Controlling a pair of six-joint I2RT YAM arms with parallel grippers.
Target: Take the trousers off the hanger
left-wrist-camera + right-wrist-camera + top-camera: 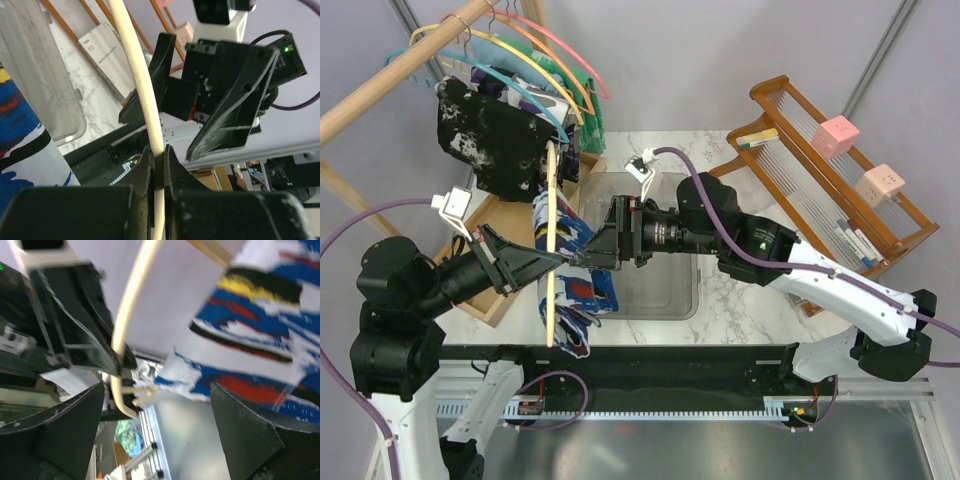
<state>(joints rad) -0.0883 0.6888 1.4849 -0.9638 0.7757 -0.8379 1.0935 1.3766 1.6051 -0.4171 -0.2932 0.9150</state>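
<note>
Pinching thin cream hanger [142, 90]: left gripper [157, 152]; right gripper [157, 407] spread wide beside blue-red-white print trousers [585, 295]; next probably: grab cloth, pull free.

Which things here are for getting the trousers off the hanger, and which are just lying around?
For the job: trousers, hanger, left hand, right hand.
Lying about: black garment, clear tub, pink cube, wooden rack.

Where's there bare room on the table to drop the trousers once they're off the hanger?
The clear bin looks empty. Bare marble shows right of it, toward the wooden rack, under the right arm. The left side is crowded: trousers, hanger, left gripper, right gripper.
</note>
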